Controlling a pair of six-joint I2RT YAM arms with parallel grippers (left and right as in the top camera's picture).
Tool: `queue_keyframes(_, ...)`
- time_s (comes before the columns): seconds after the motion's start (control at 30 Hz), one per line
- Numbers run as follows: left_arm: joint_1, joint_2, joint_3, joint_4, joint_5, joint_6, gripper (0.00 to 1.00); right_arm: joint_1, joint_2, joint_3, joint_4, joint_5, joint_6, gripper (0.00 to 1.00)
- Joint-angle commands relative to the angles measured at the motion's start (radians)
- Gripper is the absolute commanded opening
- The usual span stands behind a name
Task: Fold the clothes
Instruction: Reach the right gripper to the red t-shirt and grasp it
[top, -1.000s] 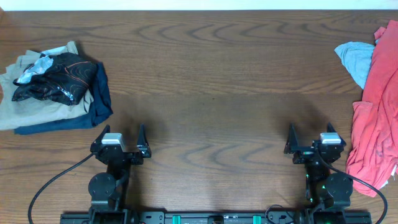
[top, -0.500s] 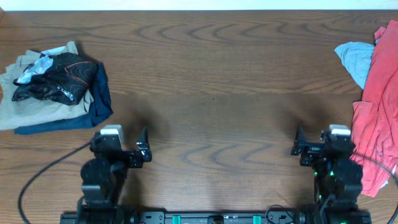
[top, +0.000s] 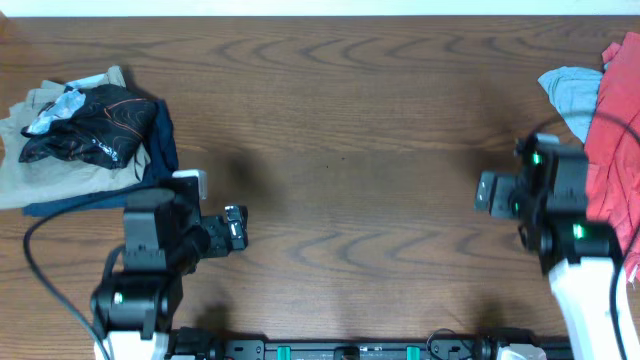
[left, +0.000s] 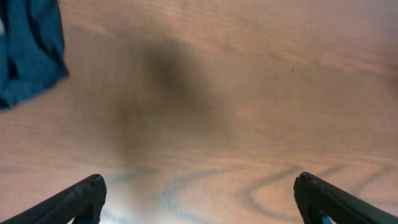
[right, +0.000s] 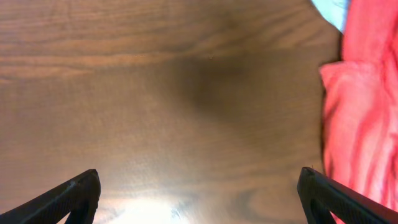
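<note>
The crumpled coral-red fabric T-shirt lies heaped at the right edge of the brown wood-grain desk, with a small pale blue cloth garment touching its upper left side. The right hand hangs above bare wood just left of that red heap. Its two dark fingers are spread wide apart with nothing between them, and in the right wrist view the red cloth fills the right side, clear of both fingertips. Well apart, at the left edge of the desk, sits a pile of other clothes: a beige garment and a navy blue one underneath, and a black garment with thin red lines bunched on top. The left hand is likewise wide open and empty over bare desk, just right of the pile. A corner of the navy cloth shows at the upper left of its wrist view.
</note>
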Motion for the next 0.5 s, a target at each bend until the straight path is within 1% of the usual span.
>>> queue_keyframes(0.0,0.006,0.071,0.05,-0.037,0.024,-0.009,0.98,-0.01,0.094,0.059,0.0,0.006,-0.009,0.99)
queue_keyframes(0.07,0.006,0.1,0.049,-0.044,0.024,-0.009,0.98,-0.019,0.144,0.059,0.027,0.09,0.001,0.99)
queue_keyframes(0.2,0.006,0.141,0.049,-0.053,0.024,-0.01,0.98,-0.092,0.247,0.059,0.08,0.291,0.111,0.98)
queue_keyframes(0.3,0.006,0.155,0.049,-0.056,0.024,-0.01,0.98,-0.172,0.32,0.059,0.123,0.307,0.14,0.87)
queue_keyframes(0.37,0.006,0.161,0.049,-0.056,0.024,-0.01,0.98,-0.225,0.373,0.059,0.142,0.305,0.191,0.78)
queue_keyframes(0.4,0.006,0.163,0.049,-0.055,0.024,-0.01,0.98,-0.25,0.401,0.059,0.15,0.305,0.215,0.75)
queue_keyframes(0.47,0.006,0.164,0.049,-0.055,0.024,-0.01,0.97,-0.29,0.45,0.059,0.174,0.304,0.236,0.72)
